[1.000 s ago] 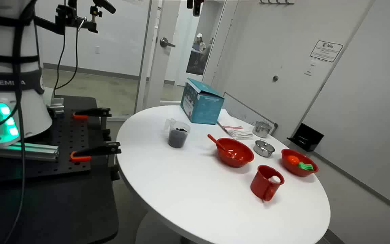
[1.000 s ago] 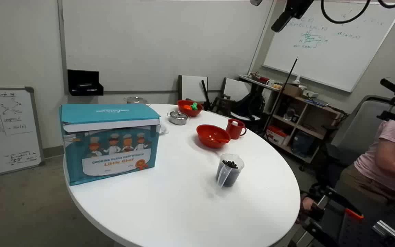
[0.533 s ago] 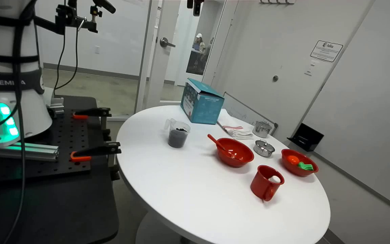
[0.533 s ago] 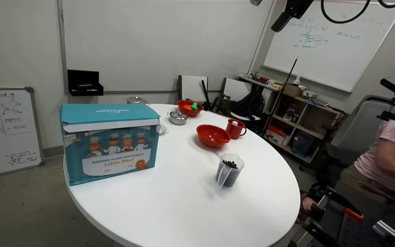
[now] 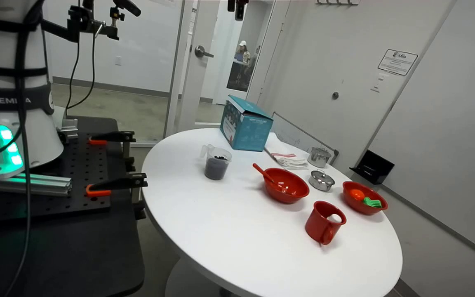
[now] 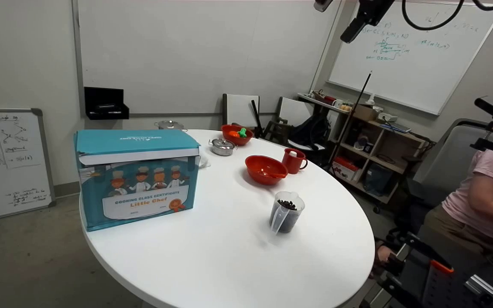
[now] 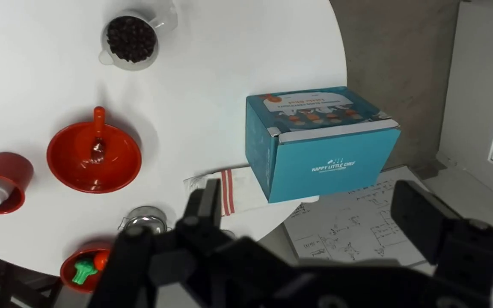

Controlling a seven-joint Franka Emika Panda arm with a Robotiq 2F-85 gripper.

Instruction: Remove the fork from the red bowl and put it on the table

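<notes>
Jaws spread wide apart, the gripper [image 7: 306,192] shows a broad gap in the wrist view. Against half a second ago, its fingers [image 6: 353,29] sit a touch lower and further right at the top of an exterior view, while the fork [image 7: 99,122] and the rest on the table [image 7: 195,77] lie just as they did. One fork is in the red bowl [image 7: 75,164], its handle leaning over the rim on the side facing the measuring cup [image 7: 133,66], its lower end down inside. Bowls number two: that one and a smaller bowl [image 5: 357,206] with one orange ball [image 5: 357,194] and one green piece [image 5: 372,202] in it. Near the red bowl are one mug [image 5: 319,225], with one white thing [image 5: 335,218] inside, and one small pot [image 5: 322,181] with its lid on. A taller pot [image 5: 319,159] near it makes two pots. Only one measuring cup stands here, part filled with dark bits [image 7: 131,39]. One towel [image 7: 242,188] with red stripes lies just beside one blue box [image 7: 332,164]; whether they touch I cannot tell. Off the table, two clamps [image 5: 118,182] with orange parts sit at the edge of one black bench [image 5: 76,247] bearing one robot base [image 5: 39,140], and one person [image 6: 492,184] in pink shows in an exterior view
</notes>
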